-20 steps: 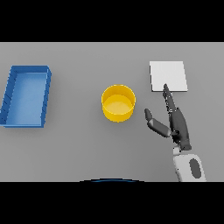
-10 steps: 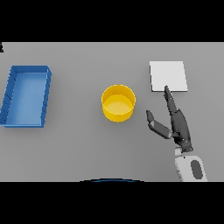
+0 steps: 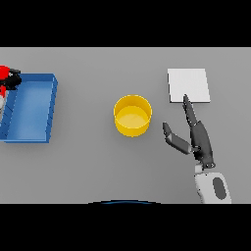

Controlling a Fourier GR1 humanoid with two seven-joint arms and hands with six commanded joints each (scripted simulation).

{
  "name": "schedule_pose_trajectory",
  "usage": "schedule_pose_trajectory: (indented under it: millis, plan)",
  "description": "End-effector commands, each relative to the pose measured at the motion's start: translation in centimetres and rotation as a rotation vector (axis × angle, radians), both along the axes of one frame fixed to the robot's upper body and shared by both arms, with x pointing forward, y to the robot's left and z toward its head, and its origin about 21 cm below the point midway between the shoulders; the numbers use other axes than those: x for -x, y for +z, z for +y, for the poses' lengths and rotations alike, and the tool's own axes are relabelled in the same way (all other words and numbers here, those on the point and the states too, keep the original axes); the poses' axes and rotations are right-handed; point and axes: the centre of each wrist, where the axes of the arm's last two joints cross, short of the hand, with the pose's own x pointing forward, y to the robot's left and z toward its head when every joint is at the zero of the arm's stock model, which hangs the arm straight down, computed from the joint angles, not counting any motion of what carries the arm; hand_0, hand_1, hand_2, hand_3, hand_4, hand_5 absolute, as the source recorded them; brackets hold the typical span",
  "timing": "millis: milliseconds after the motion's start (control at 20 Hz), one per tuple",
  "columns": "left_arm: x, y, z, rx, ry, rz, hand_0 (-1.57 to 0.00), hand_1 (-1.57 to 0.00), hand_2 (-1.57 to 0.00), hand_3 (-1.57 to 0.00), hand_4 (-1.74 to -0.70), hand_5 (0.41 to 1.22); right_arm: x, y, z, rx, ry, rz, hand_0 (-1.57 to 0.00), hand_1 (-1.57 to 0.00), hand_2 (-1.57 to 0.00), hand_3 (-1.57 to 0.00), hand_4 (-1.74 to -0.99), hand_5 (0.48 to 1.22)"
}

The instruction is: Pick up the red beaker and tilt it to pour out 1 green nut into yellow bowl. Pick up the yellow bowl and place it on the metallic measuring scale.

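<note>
Evidently the red beaker was only just in sight, a red sliver at the far left edge of the head view, beside the back corner of the blue tray. A dark shape against it looked like the left robot hand; whether its fingers were closed round the beaker could not be told from so little. No green nut could be made out.

The yellow bowl stood upright on the grey counter near the middle, apart from everything else and seemingly empty. The metallic measuring scale, a pale flat square, lay to its right and a little farther back. The right robot hand rested low between them, fingers straight and relaxed with the thumb spread toward the bowl, holding nothing; its longest fingertip reached the scale's near edge.

By its look the bowl was probably light and stiff, with smooth upright walls that could slip in a loose hold. A pinch over the rim, thumb inside and fingers outside, or a wrap around the wall, seemed the safest hold. The beaker likely wanted a firm grasp at mid-body so that tilting stayed controlled.
</note>
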Motion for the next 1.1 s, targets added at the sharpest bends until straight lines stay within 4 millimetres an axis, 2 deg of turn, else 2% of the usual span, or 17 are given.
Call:
schedule_pose_trajectory:
  millis: [0, 50, 100, 150, 250, 350, 450, 600, 750, 850, 950, 1050]
  plan:
    - [1.0, 0.2, -0.3, 0.014, -0.042, 0.005, -1.57, -1.57, -1.57, -1.37, -1.49, 0.827, -0.1, -0.1, 0.0, 0.004, -0.004, -0.002, 0.0, 0.0, 0.0, 0.0, -1.165, 0.675]
    - [1.8, 1.0, -0.6, -0.017, -0.105, 0.01, -1.57, -1.54, -1.49, -1.24, -1.31, 0.774, -0.1, -0.2, -0.3, 0.011, -0.012, -0.001, 0.0, 0.0, 0.0, 0.0, -1.163, 0.671]
    - [3.0, 1.3, -0.6, -0.027, -0.162, 0.004, -1.5, -1.38, -1.31, -1.1, -1.15, 0.74, -0.1, -0.2, -0.3, 0.009, -0.01, 0.001, 0.0, 0.0, 0.0, 0.0, -1.159, 0.669]
    - [3.8, 1.3, -0.7, -0.002, -0.226, 0.01, -1.25, -1.1, -1.05, -0.88, -1.03, 0.714, 0.1, -0.3, -0.4, 0.011, -0.001, -0.011, 0.0, 0.0, 0.0, 0.0, -1.161, 0.669]
    - [4.8, 1.9, -0.4, 0.028, -0.265, 0.046, -0.8, -0.71, -0.67, -0.57, -0.87, 0.682, 0.1, -0.4, 0.0, 0.002, 0.006, -0.005, 0.0, 0.0, 0.0, 0.0, -1.156, 0.673]
    - [5.1, 2.3, -0.5, -0.021, -0.288, 0.097, -0.51, -0.45, -0.43, -0.36, -0.78, 0.656, 0.2, -0.2, 0.0, 0.007, 0.008, -0.018, 0.0, 0.0, 0.0, 0.0, -1.147, 0.68]
    - [5.3, 1.9, -0.2, -0.059, -0.297, 0.103, -0.33, -0.29, -0.27, -0.23, -0.75, 0.647, 0.5, -0.1, -0.2, 0.006, 0.012, -0.013, 0.0, 0.0, 0.0, 0.0, -1.148, 0.688]
    - [5.1, 1.1, -0.8, -0.066, -0.288, 0.092, -0.17, -0.15, -0.14, -0.12, -0.72, 0.647, 0.5, 0.0, -0.4, 0.016, 0.005, -0.007, 0.0, 0.0, 0.0, 0.0, -1.164, 0.688]
    - [4.6, 1.6, -1.1, -0.097, -0.267, 0.054, -0.09, -0.07, -0.07, -0.06, -0.7, 0.653, 0.2, 0.1, 0.3, 0.027, -0.005, 0.012, 0.0, 0.0, 0.0, 0.0, -1.178, 0.679]
    - [4.7, 1.7, -1.0, -0.095, -0.271, -0.004, -0.05, -0.05, -0.05, -0.04, -0.71, 0.663, 0.4, 0.4, 0.4, 0.094, -0.002, 0.01, 0.0, 0.0, 0.0, 0.0, -1.163, 0.677]
    - [4.8, 1.8, -0.9, -0.088, -0.27, -0.033, -0.03, -0.03, -0.03, -0.02, -0.71, 0.679, -0.2, 0.6, 0.3, 0.141, 0.061, -0.008, 0.0, 0.0, 0.0, 0.0, -1.132, 0.703]
    - [4.9, 1.7, -0.8, -0.103, -0.272, -0.034, -0.02, -0.02, -0.02, -0.01, -0.71, 0.689, -0.7, 1.4, 0.4, 0.234, 0.167, -0.041, 0.0, 0.0, 0.0, 0.0, -1.153, 0.728]
